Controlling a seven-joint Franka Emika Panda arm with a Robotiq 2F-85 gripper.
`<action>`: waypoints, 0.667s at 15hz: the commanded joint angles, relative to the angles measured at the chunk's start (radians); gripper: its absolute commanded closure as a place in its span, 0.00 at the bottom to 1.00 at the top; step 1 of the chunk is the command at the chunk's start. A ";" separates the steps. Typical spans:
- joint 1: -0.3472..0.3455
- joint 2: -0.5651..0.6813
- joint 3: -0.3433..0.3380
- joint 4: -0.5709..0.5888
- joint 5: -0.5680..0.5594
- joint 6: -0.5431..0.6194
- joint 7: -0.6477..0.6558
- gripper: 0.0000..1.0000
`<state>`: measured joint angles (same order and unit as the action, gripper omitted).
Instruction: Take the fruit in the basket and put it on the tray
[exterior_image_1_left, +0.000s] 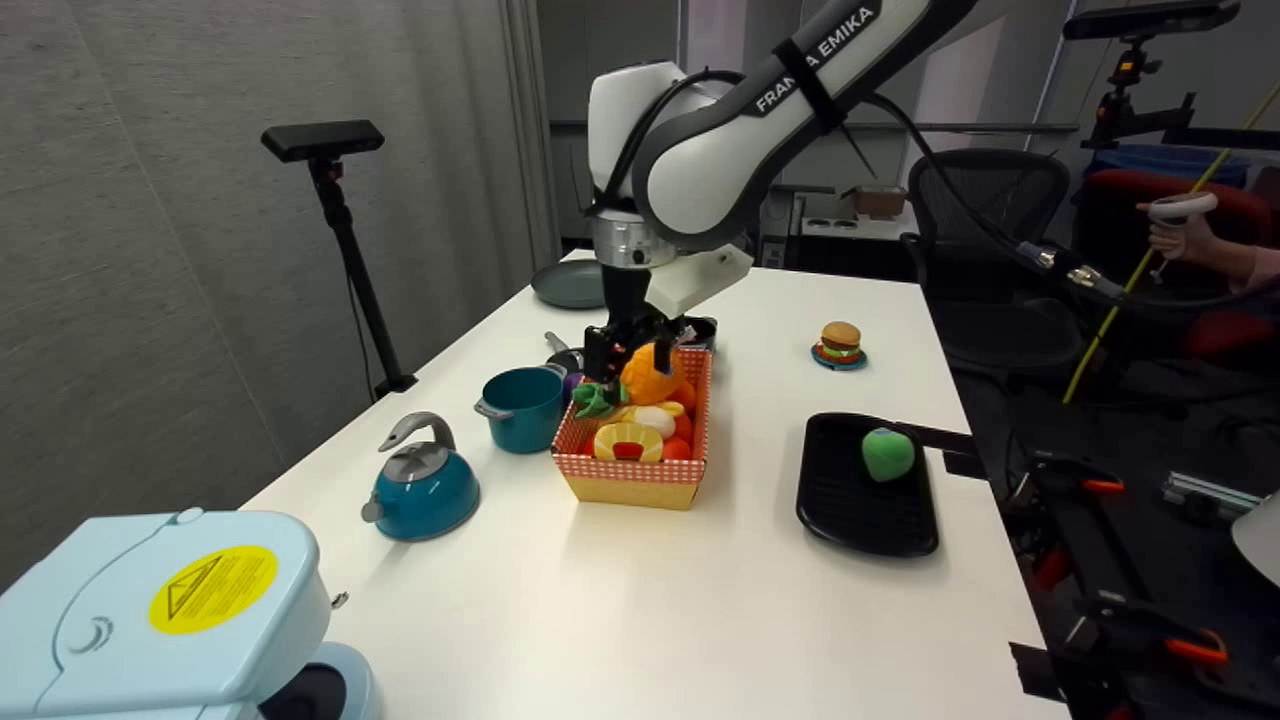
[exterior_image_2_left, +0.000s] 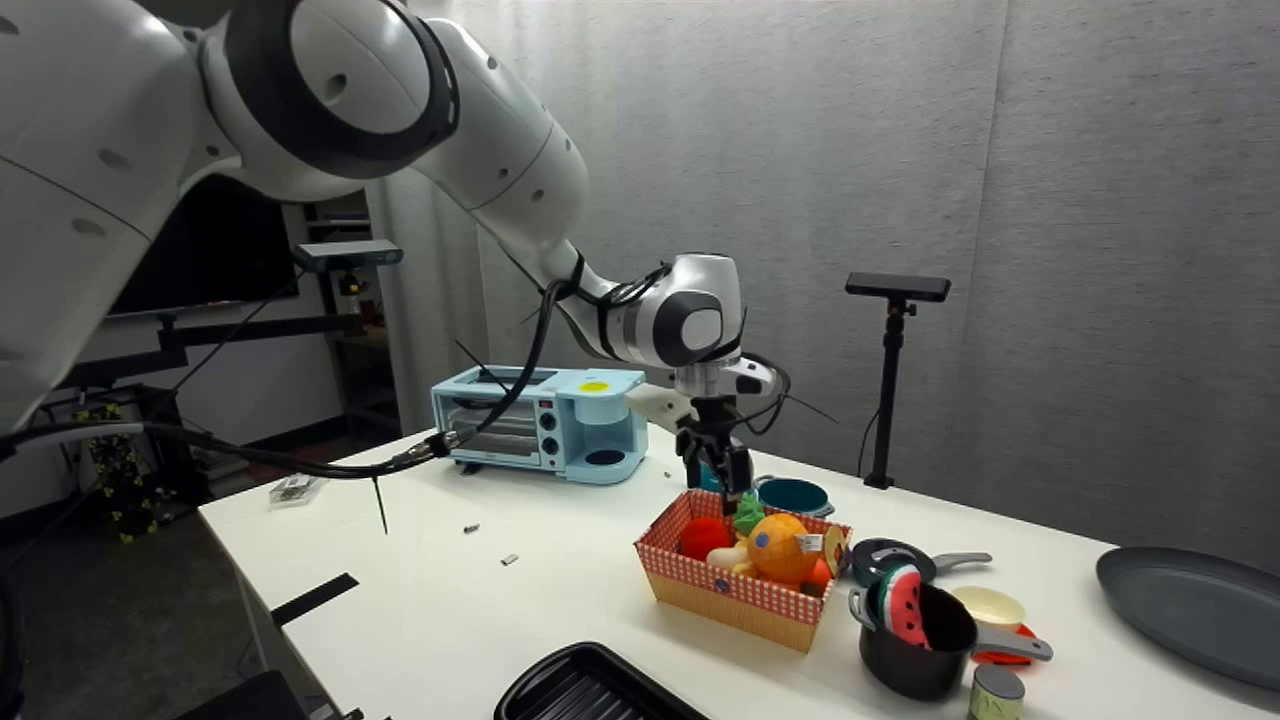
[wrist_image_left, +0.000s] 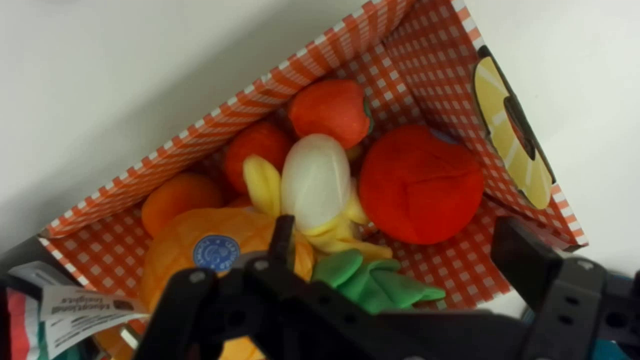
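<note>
In an exterior view, you look along the long white worktop (exterior_image_1_left: 700, 620), a pale blue plastic machine (exterior_image_1_left: 120, 615) close by. In an exterior view, you face a grey wall (exterior_image_2_left: 1120, 250), that machine far off. Both show the rectangular red-and-white checked basket (exterior_image_2_left: 735, 608). The wrist view looks down into it, very near, past the black claw (wrist_image_left: 397, 245).

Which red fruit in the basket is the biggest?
The round red fruit nearest the pineapple slice on the end of the basket; the other red fruits look smaller in the wrist view.
</note>
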<state>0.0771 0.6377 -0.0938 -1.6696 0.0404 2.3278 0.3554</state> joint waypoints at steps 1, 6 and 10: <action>0.006 0.049 0.000 0.051 -0.016 -0.006 0.014 0.00; 0.021 0.098 -0.005 0.062 -0.022 0.007 0.019 0.00; 0.034 0.144 -0.008 0.080 -0.030 0.021 0.021 0.00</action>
<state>0.0941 0.7301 -0.0930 -1.6384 0.0381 2.3374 0.3554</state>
